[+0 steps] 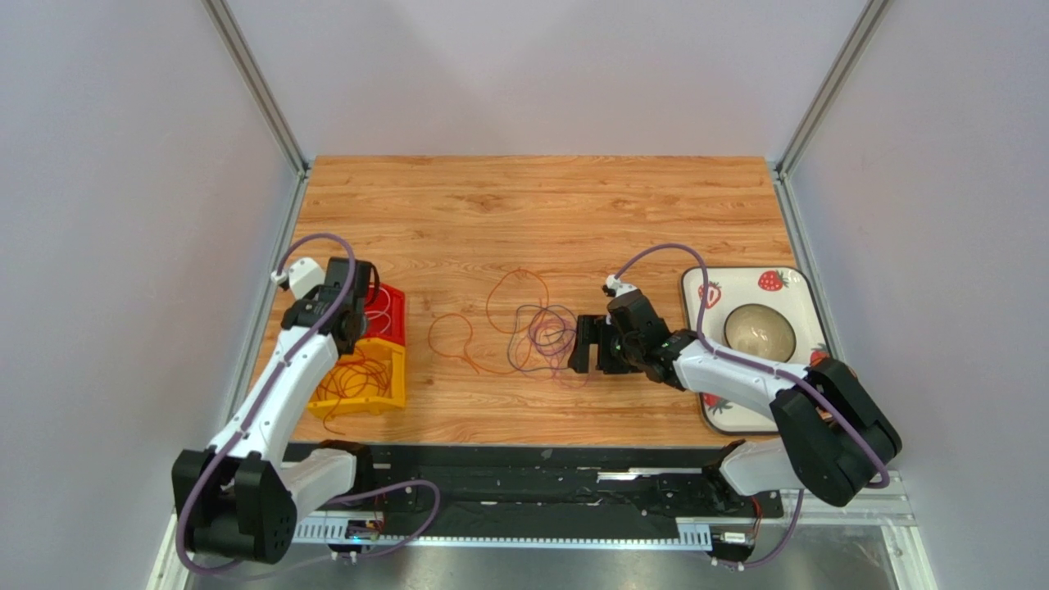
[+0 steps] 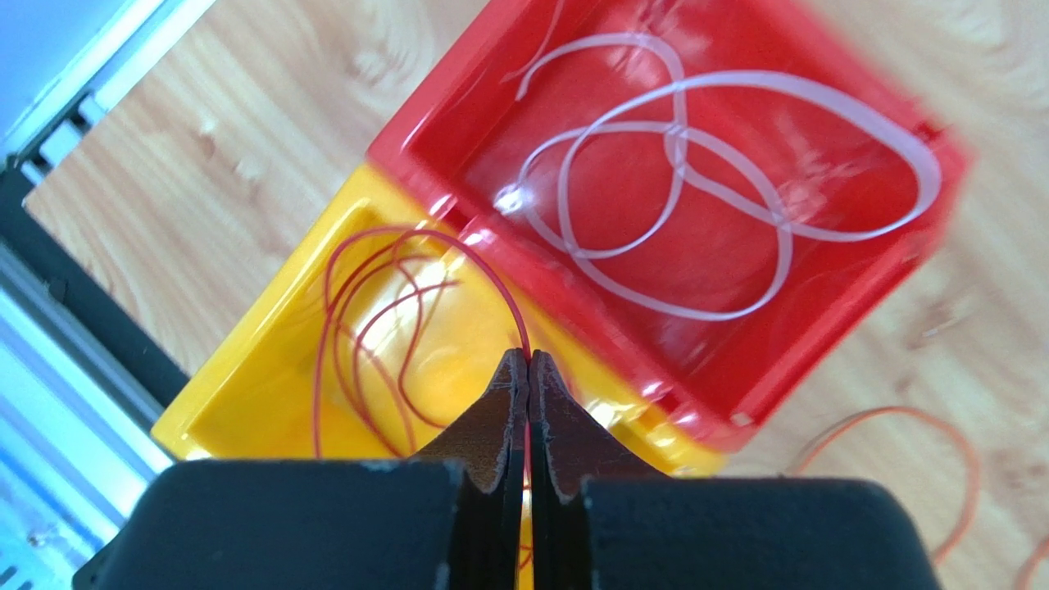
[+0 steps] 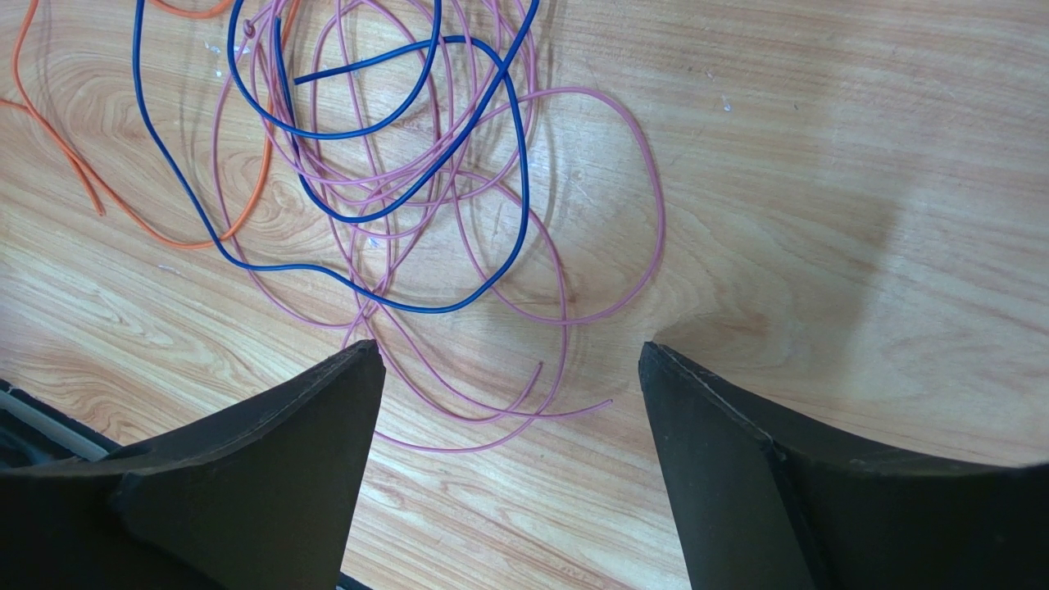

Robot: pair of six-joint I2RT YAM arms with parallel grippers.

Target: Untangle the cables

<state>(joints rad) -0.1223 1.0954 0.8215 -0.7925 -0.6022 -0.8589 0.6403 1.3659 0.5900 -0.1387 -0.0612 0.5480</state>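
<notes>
A tangle of thin cables (image 1: 536, 334) lies mid-table: pink cable (image 3: 640, 184), blue cable (image 3: 517, 160) and orange cable (image 3: 74, 172) loops crossing each other. My right gripper (image 3: 507, 350) hangs open just right of the tangle (image 1: 589, 347), with only pink loop ends on the wood between its fingers. My left gripper (image 2: 530, 359) is over the bins at the left (image 1: 357, 295), shut on a thin red cable (image 2: 369, 246) that curls down into the yellow bin (image 2: 259, 369). A white cable (image 2: 690, 197) lies coiled in the red bin (image 2: 862, 320).
The red bin (image 1: 389, 310) and yellow bin (image 1: 369, 375) sit side by side at the table's left edge. A strawberry-patterned plate (image 1: 788, 289) holding a bowl (image 1: 756, 330) stands at the right. A loose orange loop (image 1: 458, 338) lies between bins and tangle.
</notes>
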